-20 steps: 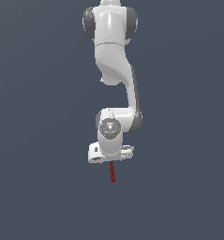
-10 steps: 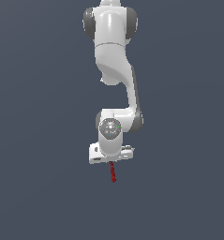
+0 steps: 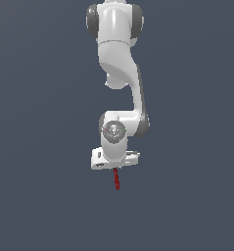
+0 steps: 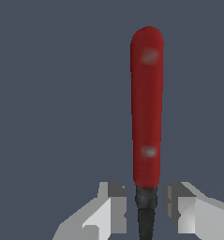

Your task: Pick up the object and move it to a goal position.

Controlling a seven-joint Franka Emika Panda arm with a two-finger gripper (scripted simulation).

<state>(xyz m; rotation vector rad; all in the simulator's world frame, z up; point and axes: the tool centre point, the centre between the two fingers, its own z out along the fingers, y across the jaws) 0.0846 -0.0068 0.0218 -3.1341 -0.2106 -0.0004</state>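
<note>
The white arm (image 3: pixel 119 73) reaches down the middle of the exterior view over a plain dark ground. Its gripper (image 4: pixel 146 206) stands spread, a finger (image 4: pixel 111 206) on each side of the object (image 4: pixel 147 108); contact cannot be told. The black tip lies between them, and the red handle runs straight away from the fingers.

Simulated test space, not a real room. Flat, uniform dark blue-grey backdrop (image 3: pixel 35 122) fills both views, without walls, furniture or floor edge. White robot arm (image 3: pixel 119 73) shows smooth, rendered shading.
</note>
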